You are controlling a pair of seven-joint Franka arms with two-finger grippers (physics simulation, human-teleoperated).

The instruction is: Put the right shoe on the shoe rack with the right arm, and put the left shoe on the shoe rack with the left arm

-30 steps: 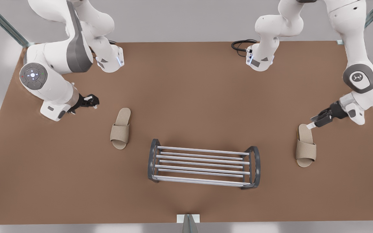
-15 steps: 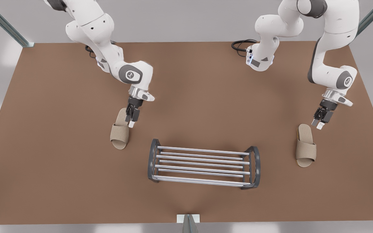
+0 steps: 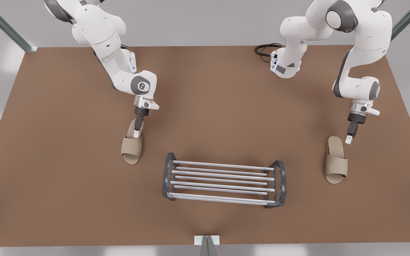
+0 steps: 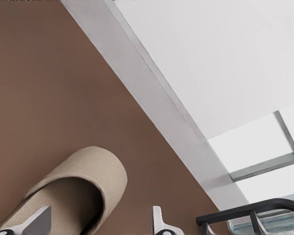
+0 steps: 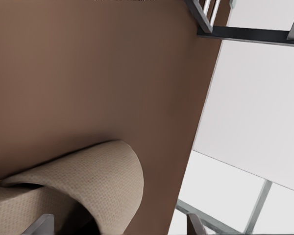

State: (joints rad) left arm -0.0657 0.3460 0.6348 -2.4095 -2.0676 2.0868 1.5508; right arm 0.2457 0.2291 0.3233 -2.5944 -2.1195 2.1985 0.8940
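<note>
The left claw [image 3: 349, 139] hangs behind the strap of the left shoe [image 3: 336, 161], on the front view's right. Its fingers [image 4: 36, 221] are spread, one over the insole and the other over bare desk [image 3: 226, 106], pinching nothing. I cannot tell whether they touch the shoe.

The right claw [image 3: 138, 132] is over the right shoe [image 3: 131, 148], on the front view's left, just behind the strap. Its fingers [image 5: 39, 226] are likewise spread and grip nothing.

Both shoes lie flat on the desk, one either side of the shoe rack [image 3: 222, 165], which stands between them, nearer the right shoe.
</note>
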